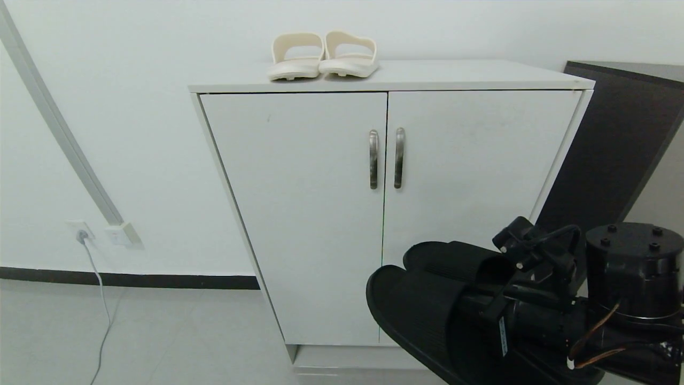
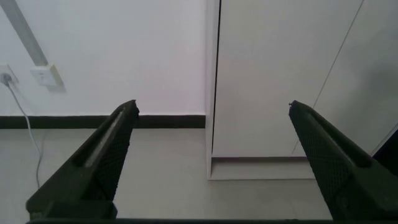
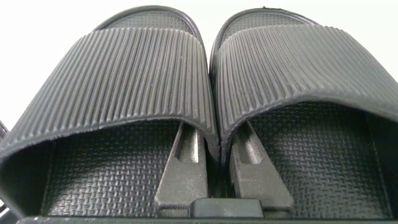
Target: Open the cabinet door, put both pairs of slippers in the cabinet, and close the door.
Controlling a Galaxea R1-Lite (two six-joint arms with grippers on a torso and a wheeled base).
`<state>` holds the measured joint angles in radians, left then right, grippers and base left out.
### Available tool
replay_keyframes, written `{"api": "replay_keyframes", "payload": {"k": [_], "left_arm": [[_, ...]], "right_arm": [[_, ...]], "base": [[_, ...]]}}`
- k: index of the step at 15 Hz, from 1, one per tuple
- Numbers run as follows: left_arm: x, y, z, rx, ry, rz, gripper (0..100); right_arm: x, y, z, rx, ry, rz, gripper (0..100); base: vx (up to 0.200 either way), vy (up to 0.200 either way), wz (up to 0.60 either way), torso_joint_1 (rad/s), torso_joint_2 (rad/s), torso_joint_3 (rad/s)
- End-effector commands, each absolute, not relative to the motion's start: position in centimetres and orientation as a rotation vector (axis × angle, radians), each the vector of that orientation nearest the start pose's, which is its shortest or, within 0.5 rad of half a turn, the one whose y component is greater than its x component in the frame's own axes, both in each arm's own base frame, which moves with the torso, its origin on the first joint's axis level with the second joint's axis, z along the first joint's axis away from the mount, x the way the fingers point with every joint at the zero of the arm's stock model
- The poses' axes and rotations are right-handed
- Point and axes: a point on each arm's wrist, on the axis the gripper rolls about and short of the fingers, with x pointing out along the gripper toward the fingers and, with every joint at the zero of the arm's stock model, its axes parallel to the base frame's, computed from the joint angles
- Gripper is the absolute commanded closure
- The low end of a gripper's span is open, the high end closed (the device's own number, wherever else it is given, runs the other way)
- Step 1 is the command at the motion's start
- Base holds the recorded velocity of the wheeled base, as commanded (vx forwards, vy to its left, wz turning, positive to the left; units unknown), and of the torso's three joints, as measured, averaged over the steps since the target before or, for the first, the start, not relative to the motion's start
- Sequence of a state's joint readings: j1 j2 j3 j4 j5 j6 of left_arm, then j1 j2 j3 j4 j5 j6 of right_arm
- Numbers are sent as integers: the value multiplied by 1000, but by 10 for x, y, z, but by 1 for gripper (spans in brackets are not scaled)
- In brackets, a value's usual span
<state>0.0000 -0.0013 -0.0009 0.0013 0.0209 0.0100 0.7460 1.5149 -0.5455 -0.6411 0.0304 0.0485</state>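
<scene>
A white two-door cabinet (image 1: 299,214) stands against the wall with both doors shut; two metal handles (image 1: 373,159) meet at its middle. A cream pair of slippers (image 1: 323,56) rests on its top. My right gripper (image 3: 214,177) is shut on the black pair of slippers (image 1: 427,305), one finger inside each slipper, pinching their inner walls together; it holds them in front of the lower right door. In the right wrist view the ribbed black straps (image 3: 205,68) arch over the fingers. My left gripper (image 2: 211,112) is open, low down, facing the cabinet's lower left corner (image 2: 214,168).
A dark panel (image 1: 614,149) stands right of the cabinet. On the wall at left are a socket (image 1: 80,231) with a grey cable (image 1: 101,315) trailing over the floor, and a slanted grey conduit (image 1: 59,128). Bare floor lies left of the cabinet.
</scene>
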Motion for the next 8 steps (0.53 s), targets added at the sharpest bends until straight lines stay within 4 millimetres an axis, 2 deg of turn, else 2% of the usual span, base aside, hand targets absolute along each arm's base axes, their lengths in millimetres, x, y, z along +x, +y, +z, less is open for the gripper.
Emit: {"api": "replay_keyframes", "payload": {"k": [1, 4, 8], "left_arm": [[-23, 0, 75, 11, 2, 21, 0], [-23, 1, 75, 11, 3, 40, 0], [-22, 1, 78, 17, 19, 66, 0]], "right_arm": [[178, 165, 163, -74, 341, 760, 100], [178, 165, 163, -76, 341, 761, 100], [177, 164, 163, -76, 341, 761, 100]], "base": [[0, 0, 0, 0, 0, 0], [0, 0, 0, 0, 0, 0], [0, 0, 0, 2, 112, 95]]}}
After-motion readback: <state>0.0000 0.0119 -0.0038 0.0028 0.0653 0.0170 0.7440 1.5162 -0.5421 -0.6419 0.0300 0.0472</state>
